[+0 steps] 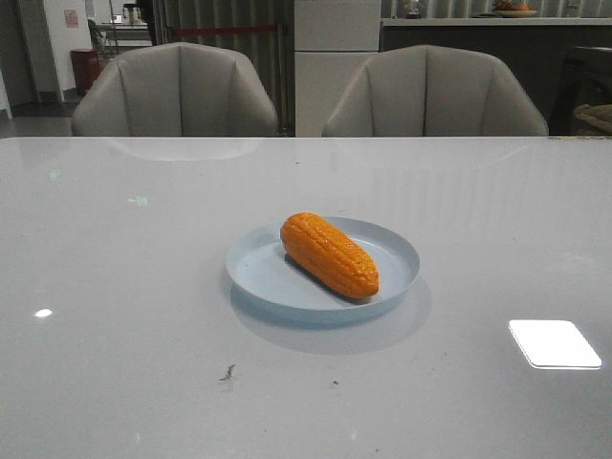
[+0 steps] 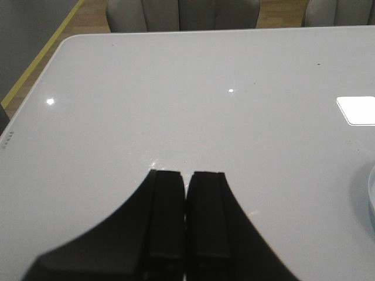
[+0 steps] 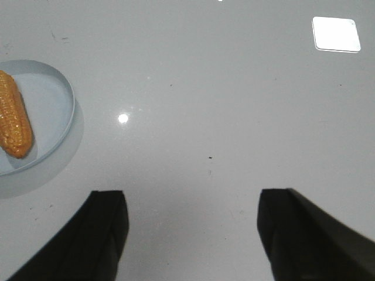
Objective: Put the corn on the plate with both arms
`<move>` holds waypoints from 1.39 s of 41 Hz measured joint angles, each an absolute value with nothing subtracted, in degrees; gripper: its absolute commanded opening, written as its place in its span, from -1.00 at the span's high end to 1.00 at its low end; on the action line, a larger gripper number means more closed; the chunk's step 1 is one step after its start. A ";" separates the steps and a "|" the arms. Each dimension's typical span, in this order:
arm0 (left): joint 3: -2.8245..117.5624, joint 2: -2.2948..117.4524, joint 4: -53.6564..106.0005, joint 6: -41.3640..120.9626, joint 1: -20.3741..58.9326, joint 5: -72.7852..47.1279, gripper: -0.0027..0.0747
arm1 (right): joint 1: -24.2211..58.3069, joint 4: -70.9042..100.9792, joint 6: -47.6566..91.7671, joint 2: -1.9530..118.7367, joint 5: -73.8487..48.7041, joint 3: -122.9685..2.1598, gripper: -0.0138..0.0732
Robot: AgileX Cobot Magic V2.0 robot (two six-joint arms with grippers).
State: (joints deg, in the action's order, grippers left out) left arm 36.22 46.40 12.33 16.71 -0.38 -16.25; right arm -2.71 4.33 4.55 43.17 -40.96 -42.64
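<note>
So the corn (image 1: 329, 254) is already lying inside the plate (image 1: 256, 272) near the middle of the table (image 1: 115, 316), resting on the plate's floor with its fat rounded end toward the far rim and the tapered end toward the near rim. Its long axis runs diagonally in the front view, from far-left to near-right, and it sits a bit right of the plate's centre. Neither arm shows up in the front view, so both are hanging back from the plate. The right gripper (image 3: 192, 231) has its jaws spread wide with nothing between them, just bare table under it, and the corn (image 3: 14, 124) and plate (image 3: 65, 96) sit off to one side of it, well apart. The left gripper (image 2: 186, 216) has its fingers pressed together, empty, and only a sliver of plate rim (image 2: 371, 199) pokes in at the edge. Looks to me like the placing is basically done and no grab is needed.
</note>
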 measured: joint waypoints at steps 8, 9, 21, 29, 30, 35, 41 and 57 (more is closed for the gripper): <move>36.22 46.40 12.33 16.71 -0.38 -16.25 0.69 | -2.71 4.33 4.55 43.17 -40.96 -42.64 -0.63; 36.22 46.40 12.33 16.71 -0.38 -16.25 0.69 | -2.71 4.33 4.55 43.17 -40.96 -42.64 -0.63; 36.09 46.40 12.33 16.71 -0.38 -16.25 0.69 | -2.71 4.33 4.55 43.17 -40.96 -42.64 -0.63; 32.92 43.05 11.74 13.99 -0.07 -16.12 0.69 | -2.71 4.33 4.55 43.17 -40.96 -42.64 -0.63; 32.22 41.85 11.02 12.10 0.07 -15.68 0.69 | -2.71 4.33 4.55 43.17 -40.96 -42.64 -0.63; 25.91 35.62 7.12 3.93 1.29 -12.50 0.69 | -2.71 4.33 4.55 43.17 -40.96 -42.64 -0.63; 17.67 27.78 2.65 1.63 2.43 -8.29 0.69 | -2.71 4.33 4.55 43.17 -40.96 -42.64 -0.63; -0.63 1.89 0.53 1.25 2.48 0.00 0.69 | -2.71 4.33 4.55 43.17 -40.98 -42.64 -0.63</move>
State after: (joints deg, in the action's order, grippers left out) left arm -0.63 1.89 0.53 1.25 2.48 0.00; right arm -2.71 4.33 4.55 43.17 -40.98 -42.64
